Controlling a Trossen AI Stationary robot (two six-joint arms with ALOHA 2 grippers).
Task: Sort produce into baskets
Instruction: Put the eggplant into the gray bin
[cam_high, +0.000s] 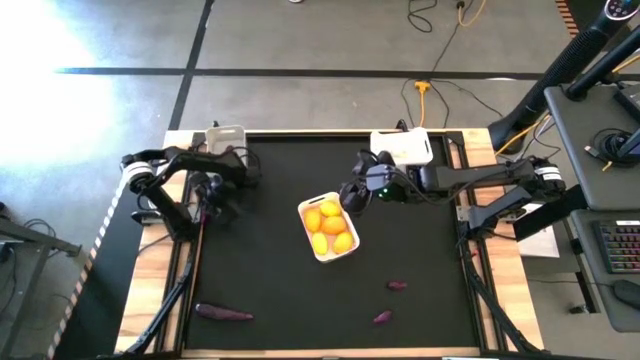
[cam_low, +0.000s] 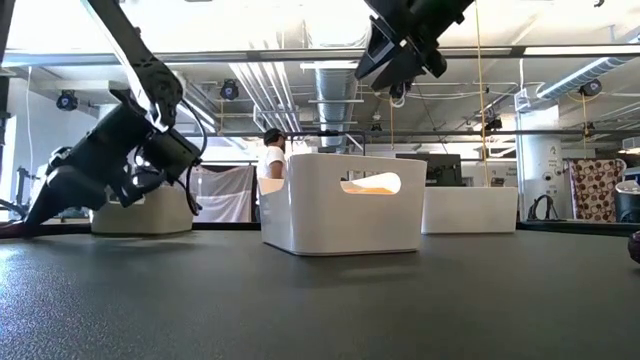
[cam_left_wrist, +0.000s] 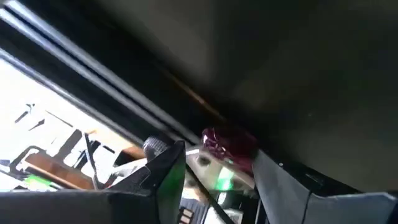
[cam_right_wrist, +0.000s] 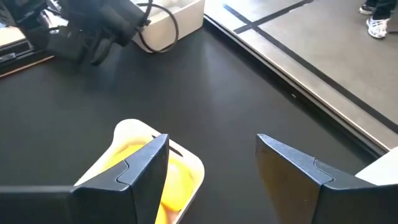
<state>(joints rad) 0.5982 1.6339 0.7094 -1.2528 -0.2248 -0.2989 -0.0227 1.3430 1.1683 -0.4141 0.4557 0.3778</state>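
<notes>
Left gripper (cam_left_wrist: 214, 165), jaws open around a dark purple vegetable (cam_left_wrist: 229, 144) beside the far-left basket (cam_high: 226, 135), presumably its destination (contents unseen), while the right gripper (cam_high: 352, 193) hovers empty, jaws spread, over the fruit-filled white basket (cam_high: 349, 250).

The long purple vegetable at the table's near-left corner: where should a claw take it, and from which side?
Take the purple vegetable at its thicker middle, coming straight down from above. It lies flat on the mat, lengthwise almost parallel to the near edge, so the fingers should close across its narrow width, one on the far side and one on the near. Nothing crowds it. The left claw looks likelier to reach.
</notes>
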